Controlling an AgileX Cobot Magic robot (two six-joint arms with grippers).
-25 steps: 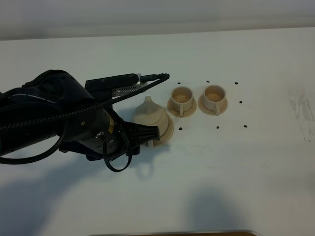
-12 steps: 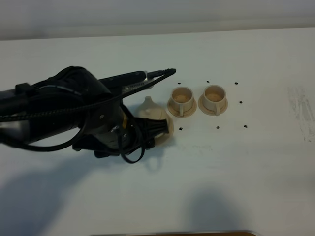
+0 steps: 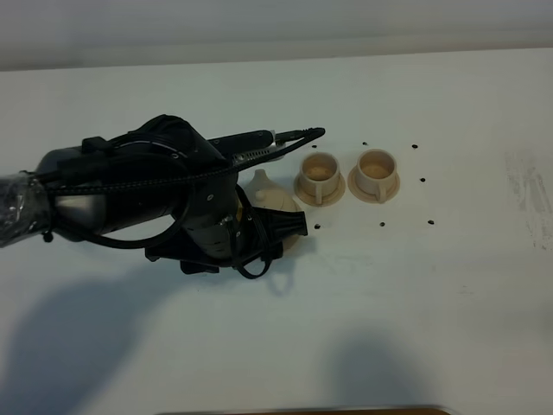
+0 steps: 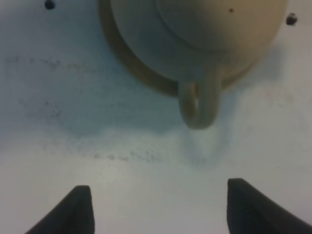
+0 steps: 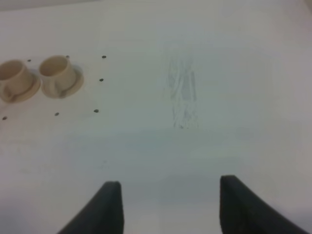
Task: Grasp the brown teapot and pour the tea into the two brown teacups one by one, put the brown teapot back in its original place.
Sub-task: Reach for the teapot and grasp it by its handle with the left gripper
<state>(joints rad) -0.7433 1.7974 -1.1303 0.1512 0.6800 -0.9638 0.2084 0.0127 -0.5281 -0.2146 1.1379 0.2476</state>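
Two black grippers gape wide, empty: the right gripper (image 5: pixel 168 207) over white tabletop (image 5: pixel 234 136), the left gripper (image 4: pixel 158 209) facing the squat tan matte teapot (image 4: pixel 214 29) on its flat beige saucer (image 4: pixel 127 66), near two beige teacups (image 3: pixel 319 177) (image 3: pixel 376 174).

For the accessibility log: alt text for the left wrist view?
A beige teapot sits on its round saucer on a white table, its loop handle pointing toward the open left tool, whose two dark fingertips stand apart, short of the handle.
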